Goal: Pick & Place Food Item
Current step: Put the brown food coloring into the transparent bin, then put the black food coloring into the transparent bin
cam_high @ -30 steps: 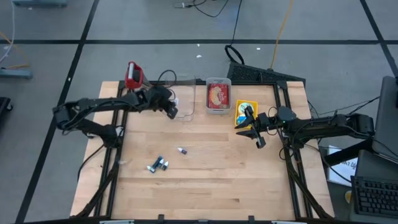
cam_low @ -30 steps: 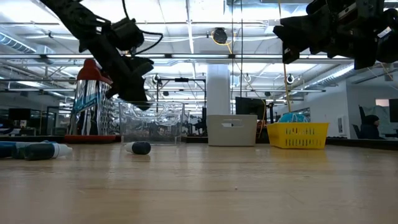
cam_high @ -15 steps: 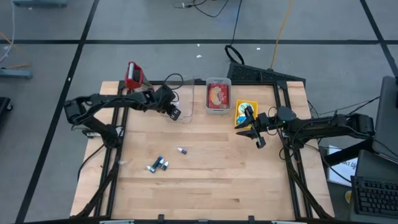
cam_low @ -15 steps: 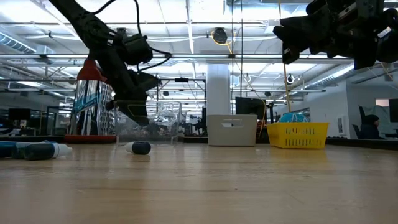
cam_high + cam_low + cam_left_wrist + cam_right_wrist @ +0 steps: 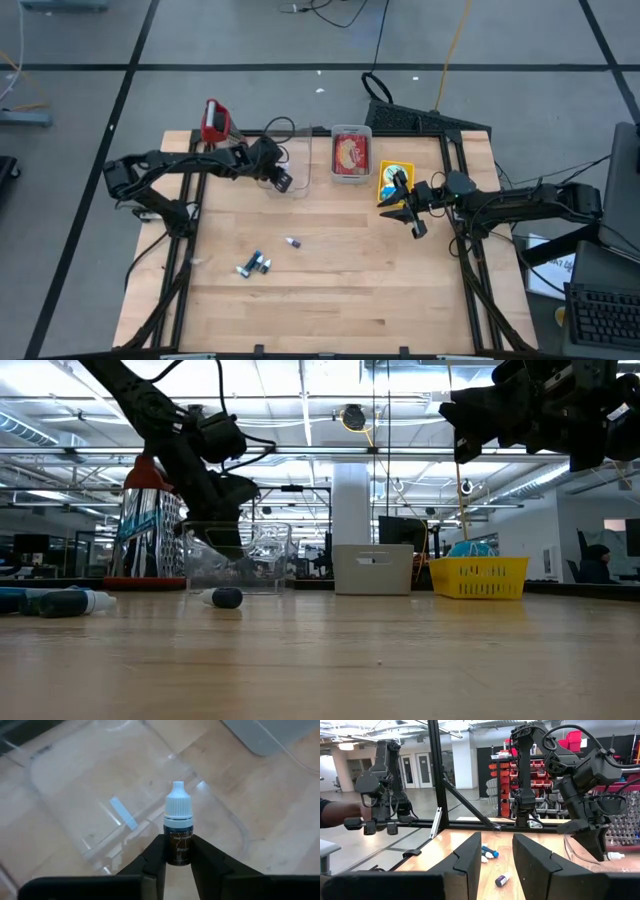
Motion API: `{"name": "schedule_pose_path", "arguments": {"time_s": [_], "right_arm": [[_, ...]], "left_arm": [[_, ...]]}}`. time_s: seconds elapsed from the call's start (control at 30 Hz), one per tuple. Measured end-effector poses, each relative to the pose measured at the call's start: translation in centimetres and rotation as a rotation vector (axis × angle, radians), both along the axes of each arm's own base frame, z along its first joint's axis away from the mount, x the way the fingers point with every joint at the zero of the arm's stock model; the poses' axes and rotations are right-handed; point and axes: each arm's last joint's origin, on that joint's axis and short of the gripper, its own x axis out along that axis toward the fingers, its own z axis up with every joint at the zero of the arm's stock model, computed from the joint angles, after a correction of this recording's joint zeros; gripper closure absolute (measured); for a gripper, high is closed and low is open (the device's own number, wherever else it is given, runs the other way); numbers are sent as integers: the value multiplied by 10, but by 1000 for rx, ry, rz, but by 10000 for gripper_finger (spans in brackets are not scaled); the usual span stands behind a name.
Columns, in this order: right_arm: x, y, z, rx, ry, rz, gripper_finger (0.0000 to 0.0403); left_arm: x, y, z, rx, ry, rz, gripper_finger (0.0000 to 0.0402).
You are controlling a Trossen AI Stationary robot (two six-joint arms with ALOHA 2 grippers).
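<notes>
My left gripper (image 5: 281,181) is starting to open on a small brown dropper bottle (image 5: 177,832) with a white cap (image 5: 178,805). It holds the bottle over the clear plastic container (image 5: 100,795), which stands at the table's far side (image 5: 292,160). In the low view my left gripper (image 5: 226,543) is down at the container's rim. My right gripper (image 5: 495,857) is open and empty, above the table beside the yellow basket (image 5: 394,178). My left gripper pinches the bottle's brown body (image 5: 178,851), below the cap, between its two fingers (image 5: 156,856). The bottle lies in line with the fingers, its cap pointing away from the gripper. It is lifted clear, over the clear container's floor.
A grey bin with a red food item (image 5: 350,153) stands right of the clear container. A red grater (image 5: 213,120) stands at the far left. Loose dropper bottles (image 5: 253,264) (image 5: 292,242) lie mid-table. A person's hand (image 5: 335,813) shows beyond the table.
My left gripper has gone down and a little toward the table's right edge with the bottle, down to the clear container's rim. It has begun to open, with the bottle still between its fingers.
</notes>
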Motion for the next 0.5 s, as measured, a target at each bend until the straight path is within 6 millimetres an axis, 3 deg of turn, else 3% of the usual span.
{"name": "schedule_pose_path", "arguments": {"time_s": [0.3,0.5], "right_arm": [[0,0,0,0,0,0,303],[0,0,0,1,1,0,303]], "left_arm": [[-2,1,3,70,29,-5,228],[-11,-5,29,122,-38,-24,190]]}}
